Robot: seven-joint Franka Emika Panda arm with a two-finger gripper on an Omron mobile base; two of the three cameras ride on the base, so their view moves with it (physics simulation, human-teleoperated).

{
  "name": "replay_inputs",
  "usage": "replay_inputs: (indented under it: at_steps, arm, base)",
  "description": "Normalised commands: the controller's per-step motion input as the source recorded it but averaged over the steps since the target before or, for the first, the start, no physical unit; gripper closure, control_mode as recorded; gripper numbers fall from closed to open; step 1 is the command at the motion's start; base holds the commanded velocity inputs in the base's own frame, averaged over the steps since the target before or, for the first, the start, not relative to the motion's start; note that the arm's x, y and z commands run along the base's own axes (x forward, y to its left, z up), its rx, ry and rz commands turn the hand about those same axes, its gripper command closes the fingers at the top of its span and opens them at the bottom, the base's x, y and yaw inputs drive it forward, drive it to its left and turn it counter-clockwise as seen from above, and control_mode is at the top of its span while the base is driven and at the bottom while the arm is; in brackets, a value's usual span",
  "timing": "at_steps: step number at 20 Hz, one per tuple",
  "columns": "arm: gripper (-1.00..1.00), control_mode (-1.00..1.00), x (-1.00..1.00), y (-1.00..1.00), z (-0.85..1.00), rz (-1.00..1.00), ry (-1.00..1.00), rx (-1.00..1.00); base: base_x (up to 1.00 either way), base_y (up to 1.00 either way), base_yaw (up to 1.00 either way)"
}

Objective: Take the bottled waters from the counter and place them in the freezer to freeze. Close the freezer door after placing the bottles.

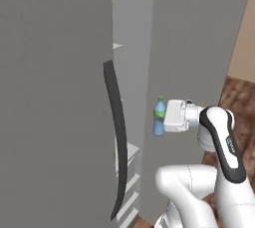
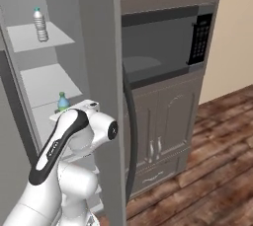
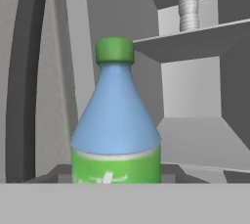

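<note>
Carrying the blue bottle [image 1: 159,117] upright in my closed hand [image 1: 164,116] at the freezer [image 1: 55,97] opening — the clear bottle [image 2: 40,24] already stands on an upper shelf [image 2: 34,36]. I'd ease inward over a lower shelf [image 2: 49,83], stay clear of the door edge, and set it down level before letting go.

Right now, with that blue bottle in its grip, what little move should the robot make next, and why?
Probably ease the blue bottle forward onto a white shelf inside the freezer. The gripper holds it upright at the open door gap, while the clear bottle already stands on an upper shelf.
</note>
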Motion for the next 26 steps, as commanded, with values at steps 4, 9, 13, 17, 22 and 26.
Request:
replay_inputs:
  at_steps: [4, 9, 13, 17, 22, 26]
  arm:
    - [1.00, 1.00, 0.00, 0.00, 0.00, 0.00, 0.00, 0.00]
    - [1.00, 1.00, 0.00, 0.00, 0.00, 0.00, 0.00, 0.00]
    - [1.00, 1.00, 0.00, 0.00, 0.00, 0.00, 0.00, 0.00]
    - [1.00, 1.00, 0.00, 0.00, 0.00, 0.00, 0.00, 0.00]
    - [1.00, 1.00, 0.00, 0.00, 0.00, 0.00, 0.00, 0.00]
    - [1.00, 1.00, 0.00, 0.00, 0.00, 0.00, 0.00, 0.00]
  base:
    - [0.40, 0.00, 0.14]
    - [0.41, 0.00, 0.14]
    - [0.57, 0.00, 0.12]
    - [0.69, -0.03, 0.07]
    - [0.99, 0.00, 0.00]
    - [1.00, 0.01, 0.00]
